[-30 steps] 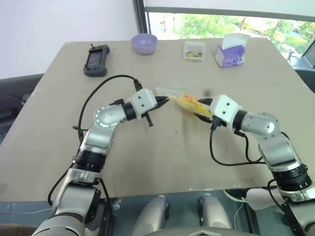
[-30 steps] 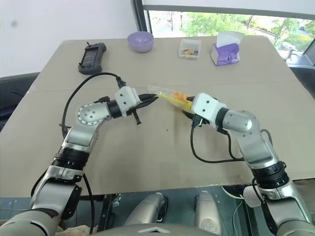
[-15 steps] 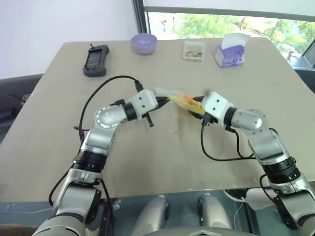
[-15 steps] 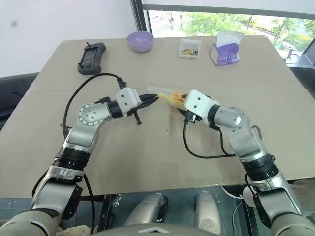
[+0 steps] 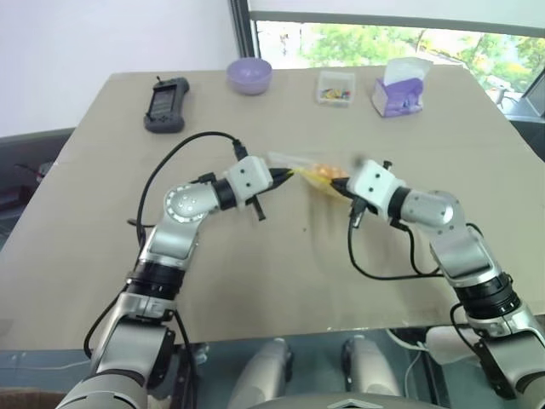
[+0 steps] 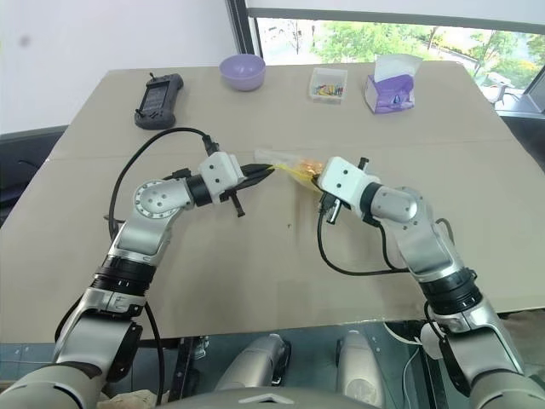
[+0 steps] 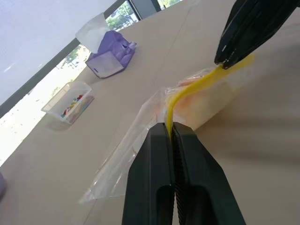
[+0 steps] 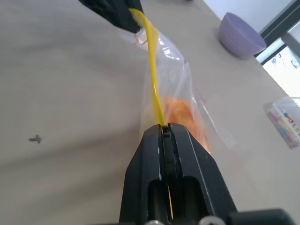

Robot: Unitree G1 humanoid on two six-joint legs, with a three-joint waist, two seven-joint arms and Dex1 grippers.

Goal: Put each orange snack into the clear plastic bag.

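The clear plastic bag (image 5: 300, 164) hangs just over the middle of the table, stretched between my two grippers by its yellow strip (image 8: 152, 70). An orange snack (image 8: 180, 115) lies inside the bag, near the right gripper's end. My left gripper (image 7: 169, 129) is shut on one end of the strip. At the other end my right gripper (image 8: 163, 129) is shut on the strip too. From above, the left gripper (image 5: 285, 175) and the right gripper (image 5: 342, 186) face each other with the bag between them.
Along the table's far edge stand a purple bowl (image 5: 249, 75), a small clear box of colourful bits (image 5: 335, 87) and a purple tissue box (image 5: 398, 92). A black handheld device (image 5: 166, 104) lies at the far left. Black cables loop beside both wrists.
The right gripper's fingers have closed onto the bag's yellow strip. The left gripper has kept its hold and not moved.
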